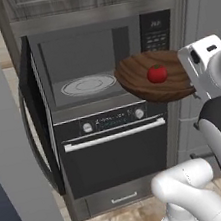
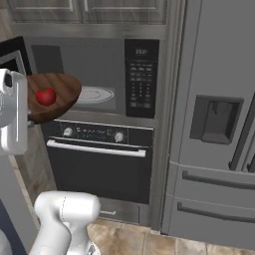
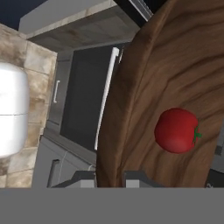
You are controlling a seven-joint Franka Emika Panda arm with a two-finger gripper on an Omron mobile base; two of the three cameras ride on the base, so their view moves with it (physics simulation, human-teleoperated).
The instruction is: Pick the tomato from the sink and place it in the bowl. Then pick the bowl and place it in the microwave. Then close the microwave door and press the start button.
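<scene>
Pinching one bowl (image 3: 144, 87) by its rim, pincer (image 3: 109, 177), one tomato (image 3: 176, 130) inside, one microwave (image 1: 95, 64) open.

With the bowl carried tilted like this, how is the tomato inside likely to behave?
The tomato is round and glossy, so it would probably roll. The bowl is shallow and held at its rim by the claw, so a jolt might spill it.
</scene>
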